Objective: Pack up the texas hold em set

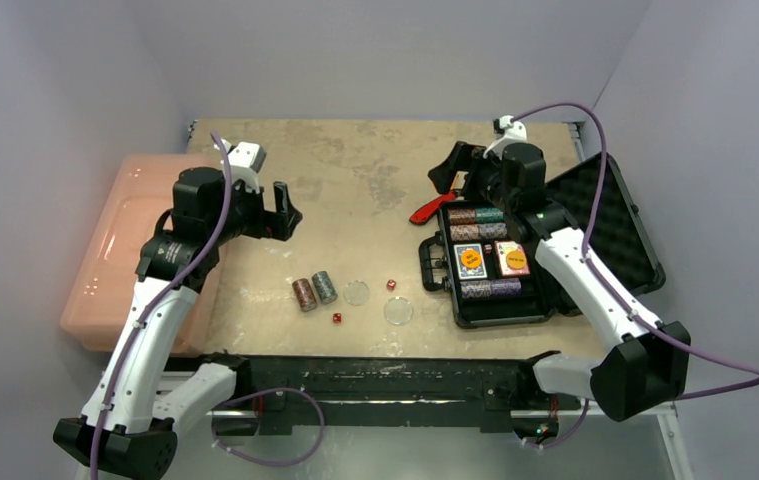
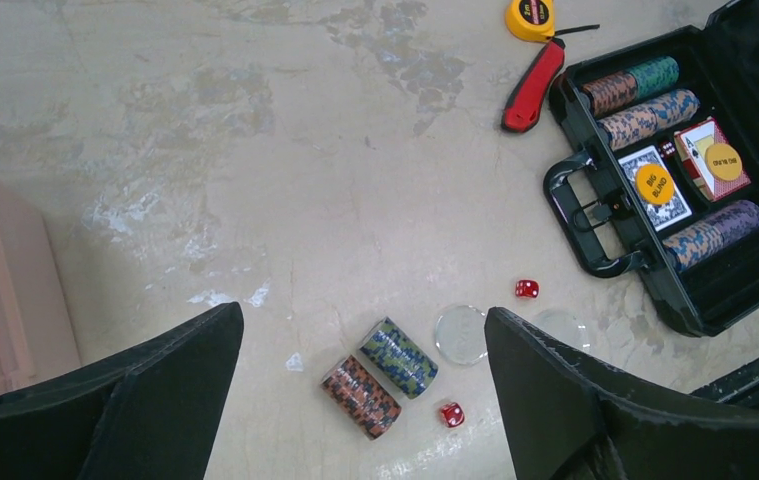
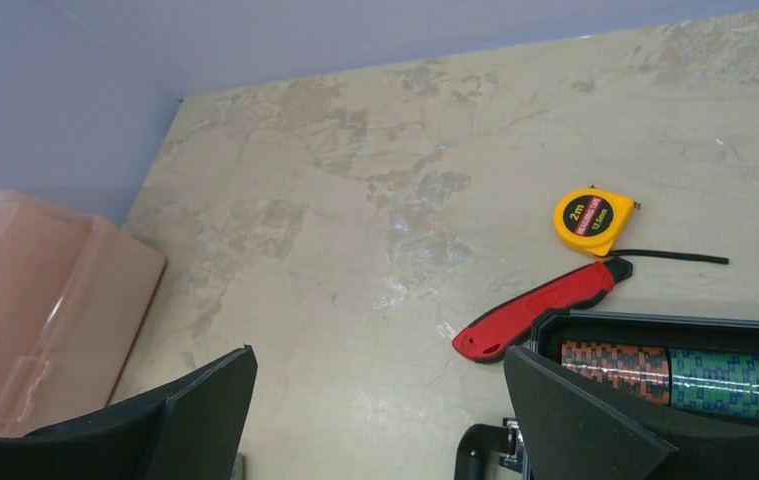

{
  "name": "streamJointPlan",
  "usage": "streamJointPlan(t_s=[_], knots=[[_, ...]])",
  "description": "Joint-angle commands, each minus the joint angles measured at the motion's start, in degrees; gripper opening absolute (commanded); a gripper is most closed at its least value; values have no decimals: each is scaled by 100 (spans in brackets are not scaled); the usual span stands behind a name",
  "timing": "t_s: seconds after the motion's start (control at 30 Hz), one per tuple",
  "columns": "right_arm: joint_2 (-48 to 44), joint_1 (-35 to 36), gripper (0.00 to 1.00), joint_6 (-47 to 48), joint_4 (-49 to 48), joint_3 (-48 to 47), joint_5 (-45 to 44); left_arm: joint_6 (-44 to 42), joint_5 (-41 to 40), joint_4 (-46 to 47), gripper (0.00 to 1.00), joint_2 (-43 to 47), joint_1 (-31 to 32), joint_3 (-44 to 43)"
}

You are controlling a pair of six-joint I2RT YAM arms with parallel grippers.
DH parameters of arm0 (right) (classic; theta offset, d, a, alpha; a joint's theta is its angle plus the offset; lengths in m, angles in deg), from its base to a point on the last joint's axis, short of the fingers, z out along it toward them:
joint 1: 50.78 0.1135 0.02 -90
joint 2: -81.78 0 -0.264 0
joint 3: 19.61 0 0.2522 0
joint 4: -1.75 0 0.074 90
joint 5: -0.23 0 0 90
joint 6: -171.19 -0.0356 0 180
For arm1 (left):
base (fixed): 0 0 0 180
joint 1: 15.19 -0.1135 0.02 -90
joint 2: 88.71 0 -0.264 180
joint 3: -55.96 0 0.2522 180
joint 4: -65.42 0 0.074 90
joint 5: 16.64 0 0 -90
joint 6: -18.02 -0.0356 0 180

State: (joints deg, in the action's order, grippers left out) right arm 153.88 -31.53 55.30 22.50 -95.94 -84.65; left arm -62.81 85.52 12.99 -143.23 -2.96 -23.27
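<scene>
The black rectangular hard case (image 1: 500, 317) lies open at the right edge of the table (image 1: 355, 170). Its handle points toward the table's middle, and its egg-crate foam lid (image 1: 610, 215) is thrown back past the right edge. Inside lie striped chip rolls (image 1: 476, 231) in three rows, two at the far end and one at the near end. Between them sit two card decks (image 1: 470, 262) side by side (each carries a round orange button).

Other pieces of the set are loose on the table, close to the middle of the near edge. A reddish-brown chip roll (image 1: 304, 294) and a green-and-blue chip roll (image 1: 325, 287) lie on their sides, a narrow gap apart. Just right of them are two clear round discs (image 1: 356, 292) and two tiny red dice (image 1: 391, 284), one die near the rolls and one between the discs.

The left gripper (image 2: 363, 320) hovers above the left half of the table with its fingers spread wide and nothing between them. The right gripper (image 3: 380, 360) hangs over the far end of the case, equally wide and empty.

A red-handled tool (image 3: 540, 310) lies at the case's far left corner (whether it touches the case I cannot tell). A yellow round tape measure (image 3: 595, 220) sits just beyond the tool. A large pink plastic bin (image 1: 135, 250) stands at the left edge.
</scene>
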Motion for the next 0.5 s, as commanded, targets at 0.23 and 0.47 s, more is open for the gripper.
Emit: streamJointPlan(t_s=[0.23,0.47], knots=[[-229,371,99,286,1042,-537,493,-48,28,22,87,47,120,-195],[-245,1025,99,154,1256,-416,69,-11,-444,-126,84,0,122,-235]])
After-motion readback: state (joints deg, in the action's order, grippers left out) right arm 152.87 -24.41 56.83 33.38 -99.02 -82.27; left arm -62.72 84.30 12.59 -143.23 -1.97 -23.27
